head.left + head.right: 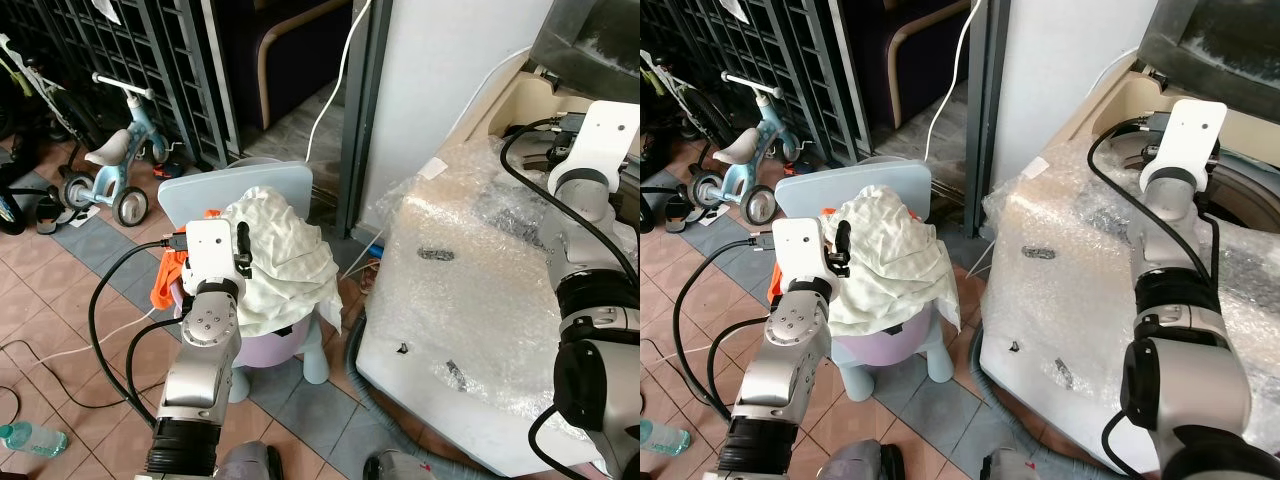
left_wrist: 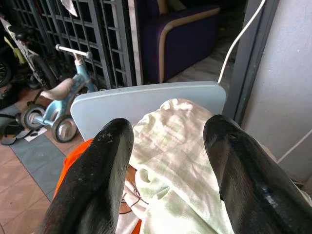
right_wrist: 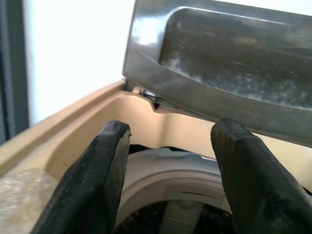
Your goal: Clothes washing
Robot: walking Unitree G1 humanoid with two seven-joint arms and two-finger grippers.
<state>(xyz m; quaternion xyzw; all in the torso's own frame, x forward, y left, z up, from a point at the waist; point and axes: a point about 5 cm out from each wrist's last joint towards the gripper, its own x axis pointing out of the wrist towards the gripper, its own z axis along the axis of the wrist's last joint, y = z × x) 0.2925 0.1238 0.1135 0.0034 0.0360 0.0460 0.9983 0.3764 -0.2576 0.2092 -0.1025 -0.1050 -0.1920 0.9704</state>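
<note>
- While the pale cream laundry [image 1: 280, 262] lies heaped on a small light-blue child's chair [image 1: 240, 185] in the lower centre-left of the head views, an orange garment [image 1: 165, 280] peeks out from under its left edge.
- Just before that heap, the left gripper [image 2: 168, 161] hangs with its two black fingers [image 2: 97, 170] spread wide, nothing between them; the wrist view looks down past them onto the cream cloth and the chair's back.
- Right of the chair stands the washing machine [image 1: 470, 300], its body wrapped in bubble wrap [image 1: 1070, 260] and its grey lid [image 3: 219, 63] raised at the upper right of the frame.
- Over the machine's open tub [image 3: 165, 195], the right gripper [image 3: 170, 170] is held with its fingers wide apart and empty, the beige rim [image 3: 63, 131] and lid ahead of them.
- A white cable [image 1: 335, 85] runs down beside the dark door frame at upper centre.
- At the upper left a blue-and-white child's tricycle [image 1: 110, 160] stands on the tiled floor [image 1: 60, 300] before a dark metal grille [image 1: 130, 50].
- A plastic bottle [image 1: 30, 438] lies at the lower left corner.
</note>
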